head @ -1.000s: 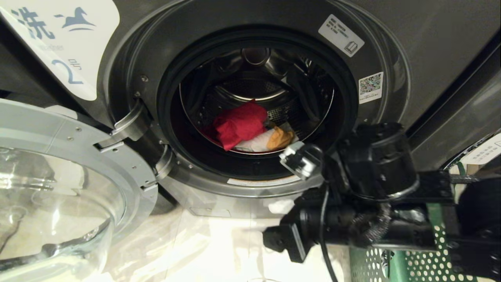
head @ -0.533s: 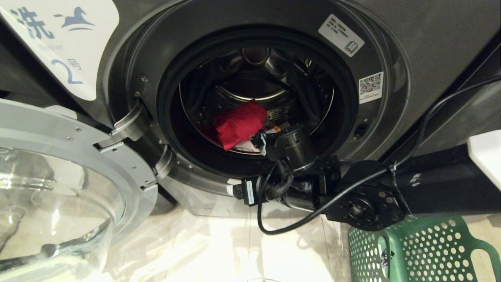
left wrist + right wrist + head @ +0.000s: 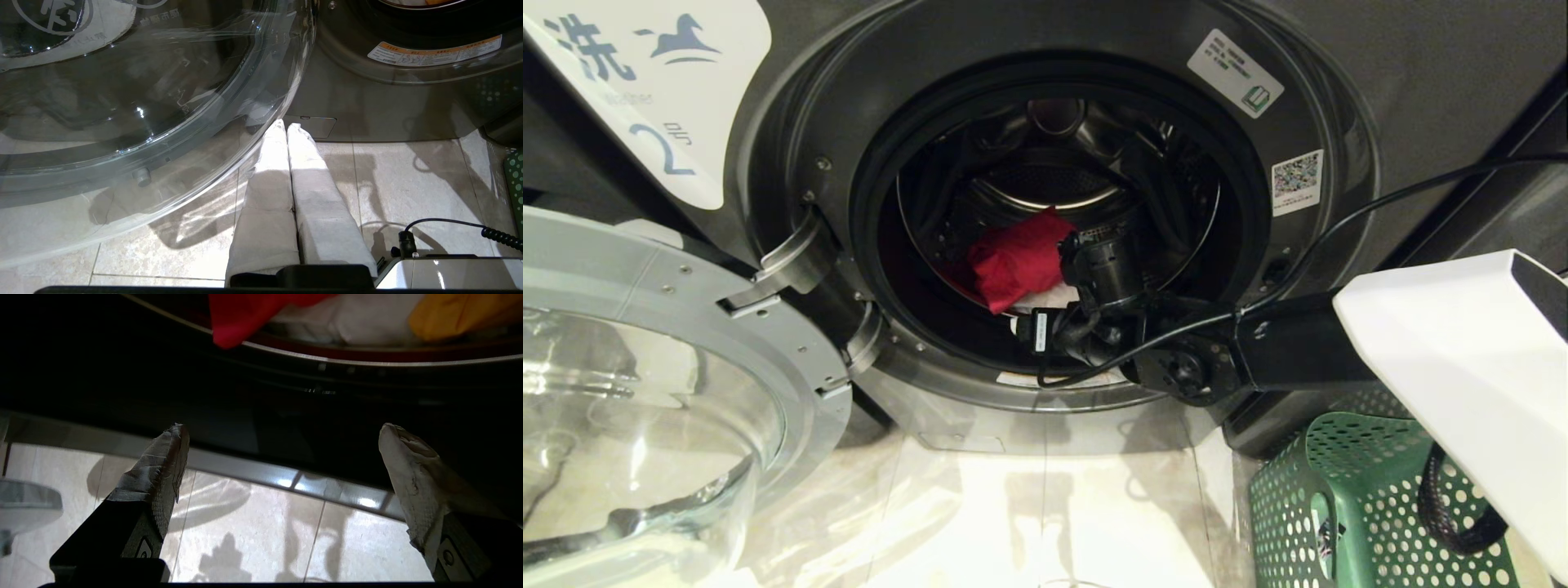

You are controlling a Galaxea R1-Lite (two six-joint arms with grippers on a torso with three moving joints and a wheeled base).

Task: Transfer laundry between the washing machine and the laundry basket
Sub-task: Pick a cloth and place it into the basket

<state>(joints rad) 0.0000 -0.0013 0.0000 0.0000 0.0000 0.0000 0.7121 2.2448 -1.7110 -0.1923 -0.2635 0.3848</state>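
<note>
The washing machine (image 3: 1413,73) with the label 2 has its round glass door (image 3: 662,286) swung open to the left. In its drum lies the laundry: a red garment (image 3: 1017,260), which the right wrist view shows again (image 3: 253,312) beside a white one (image 3: 351,322) and an orange-yellow one (image 3: 453,312). My right arm (image 3: 1258,351) reaches from the right into the door opening. The right gripper (image 3: 284,428) is open and empty, just short of the clothes at the drum's lower rim. The green laundry basket (image 3: 1339,490) stands on the floor at the lower right. My left gripper (image 3: 285,125) is shut, low over the floor.
The open glass door (image 3: 135,102) hangs close beside the left gripper. A black cable (image 3: 1388,200) runs along the right arm across the machine front. The arm's white shell (image 3: 1462,384) covers part of the basket. Pale floor tiles (image 3: 1013,523) lie below the machine.
My right arm has moved further into the door opening, and its jaws have spread wider. It now hides the orange-yellow garment and part of the white one in the head view.
</note>
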